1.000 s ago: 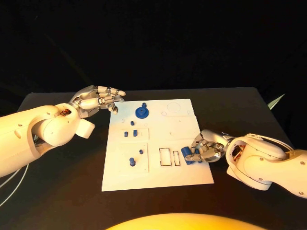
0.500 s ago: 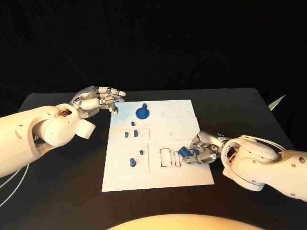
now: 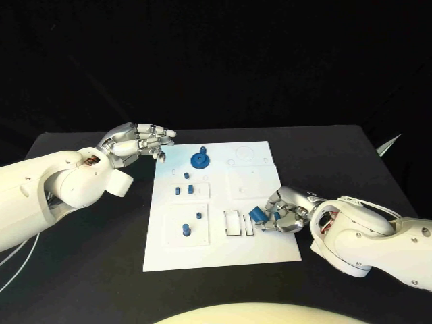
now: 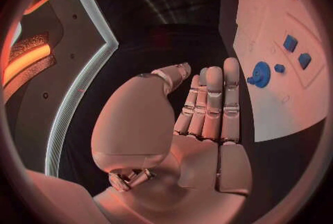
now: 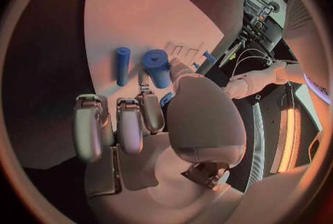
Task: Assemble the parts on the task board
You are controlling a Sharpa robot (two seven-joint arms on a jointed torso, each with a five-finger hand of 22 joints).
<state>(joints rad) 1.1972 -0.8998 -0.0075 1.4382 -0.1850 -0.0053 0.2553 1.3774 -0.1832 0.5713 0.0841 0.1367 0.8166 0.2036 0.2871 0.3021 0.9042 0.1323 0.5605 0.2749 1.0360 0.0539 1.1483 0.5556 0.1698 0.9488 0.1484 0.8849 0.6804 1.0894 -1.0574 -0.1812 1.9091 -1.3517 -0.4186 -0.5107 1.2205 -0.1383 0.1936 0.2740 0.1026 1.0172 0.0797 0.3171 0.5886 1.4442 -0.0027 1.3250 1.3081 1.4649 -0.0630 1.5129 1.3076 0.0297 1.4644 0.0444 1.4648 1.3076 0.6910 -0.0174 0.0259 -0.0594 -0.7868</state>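
Holding a blue cylinder (image 3: 258,216) between thumb and a finger, the right hand (image 3: 286,214) sits at the near right part of the task board (image 3: 260,253), just beside the two small rectangular slots (image 3: 239,223). In the right wrist view the same cylinder (image 5: 157,66) is pinched at a tilt, and a second blue peg (image 5: 122,65) lies on the board close to it.

To do the step well, I think the part should be vertical and go down slowly over its hole w/o tilting; the exact hole is hidden by the fingers, so I cannot tell how well it is aligned.

The left hand (image 3: 136,142) hovers at the far left corner of the board, fingers together and lightly bent, empty, near the blue gear (image 3: 202,160).
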